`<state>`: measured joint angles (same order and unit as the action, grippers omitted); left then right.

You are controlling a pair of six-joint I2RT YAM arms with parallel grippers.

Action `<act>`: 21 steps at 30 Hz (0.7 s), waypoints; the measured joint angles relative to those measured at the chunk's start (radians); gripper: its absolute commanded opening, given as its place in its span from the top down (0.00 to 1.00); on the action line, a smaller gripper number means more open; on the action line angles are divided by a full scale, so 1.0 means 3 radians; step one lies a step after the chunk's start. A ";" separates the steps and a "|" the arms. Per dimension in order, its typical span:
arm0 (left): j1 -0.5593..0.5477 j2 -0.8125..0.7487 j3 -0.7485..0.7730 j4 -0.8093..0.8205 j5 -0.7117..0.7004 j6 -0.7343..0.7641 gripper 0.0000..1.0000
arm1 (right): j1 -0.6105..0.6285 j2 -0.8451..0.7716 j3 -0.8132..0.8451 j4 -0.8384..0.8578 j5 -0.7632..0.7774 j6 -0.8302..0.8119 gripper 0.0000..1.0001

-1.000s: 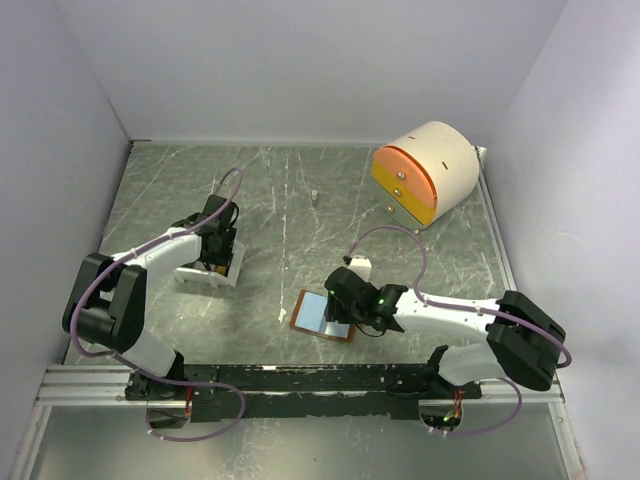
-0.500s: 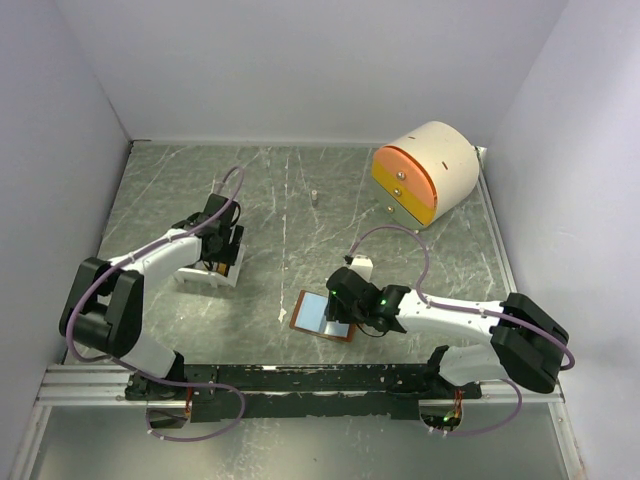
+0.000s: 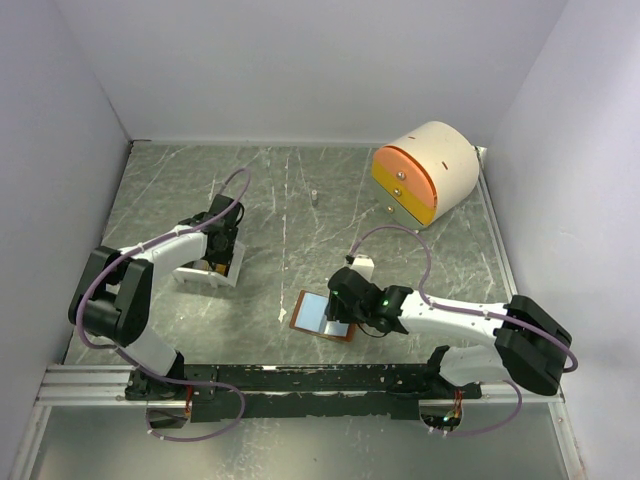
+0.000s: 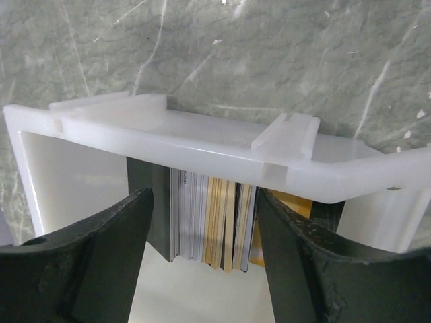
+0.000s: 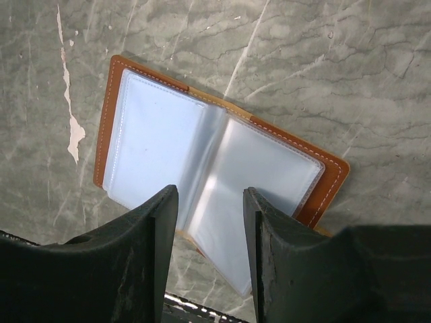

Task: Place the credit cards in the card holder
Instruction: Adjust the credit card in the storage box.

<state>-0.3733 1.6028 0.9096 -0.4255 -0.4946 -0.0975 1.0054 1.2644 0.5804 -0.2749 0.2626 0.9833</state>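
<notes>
The credit cards [image 4: 212, 225] stand on edge as a stack of silver, gold and dark cards inside a small white tray [image 4: 202, 145]. My left gripper [image 4: 205, 269] is open, one finger on each side of the stack, not touching it; from above it sits over the tray [image 3: 208, 274] at the left. The card holder [image 5: 215, 168] lies open on the table, brown with a stitched edge and pale blue-grey pockets facing up. My right gripper [image 5: 209, 249] is open and empty just above its near right half; it also shows in the top view [image 3: 345, 318].
A big cream-and-orange round drawer unit [image 3: 425, 172] stands at the back right. A small white block [image 3: 361, 264] lies beyond the card holder [image 3: 322, 315]. Grey walls close in the table on three sides; the black rail [image 3: 300, 380] runs along the near edge.
The left arm has shifted slightly and its elbow has swung; its gripper stays over the tray. The right gripper and the card holder have not visibly moved.
</notes>
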 measured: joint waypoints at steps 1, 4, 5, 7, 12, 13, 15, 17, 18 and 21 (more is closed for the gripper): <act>0.0000 0.0000 0.0000 -0.0006 -0.0023 0.0009 0.29 | 0.0000 -0.0006 -0.0004 0.0000 0.0000 0.0000 0.56; -0.0006 -0.0006 0.0000 -0.0024 -0.0107 0.0042 0.30 | 0.0000 -0.0022 -0.0010 0.0000 0.0001 0.0001 0.56; -0.0006 -0.0013 0.0000 -0.0029 -0.0144 0.0055 0.30 | 0.0000 -0.0022 -0.0010 0.0000 0.0001 0.0000 0.56; -0.0006 -0.0029 0.0003 -0.0046 -0.0223 0.0081 0.28 | 0.0000 -0.0022 -0.0011 0.0000 0.0003 0.0001 0.56; -0.0006 -0.0041 0.0050 -0.0080 -0.0429 0.0137 0.27 | 0.0000 -0.0022 -0.0011 0.0001 0.0004 0.0000 0.56; -0.0006 -0.0043 0.0051 -0.0080 -0.0467 0.0140 0.26 | 0.0000 -0.0022 -0.0011 0.0001 0.0004 0.0000 0.56; -0.0006 -0.0047 0.0051 -0.0079 -0.0537 0.0149 0.23 | 0.0000 -0.0022 -0.0011 0.0001 0.0004 0.0000 0.56; -0.0006 -0.0052 0.0051 -0.0079 -0.0604 0.0163 0.22 | 0.0000 -0.0022 -0.0011 0.0001 0.0005 0.0000 0.56; -0.0006 -0.0056 0.0051 -0.0079 -0.0638 0.0169 0.22 | 0.0000 -0.0022 -0.0011 0.0001 0.0005 0.0000 0.56; -0.0006 -0.0058 0.0051 -0.0079 -0.0730 0.0191 0.21 | 0.0000 -0.0022 -0.0011 0.0001 0.0004 0.0000 0.56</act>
<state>-0.3752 1.5852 0.9249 -0.4492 -0.7136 -0.0402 1.0054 1.2579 0.5770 -0.2745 0.2638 0.9833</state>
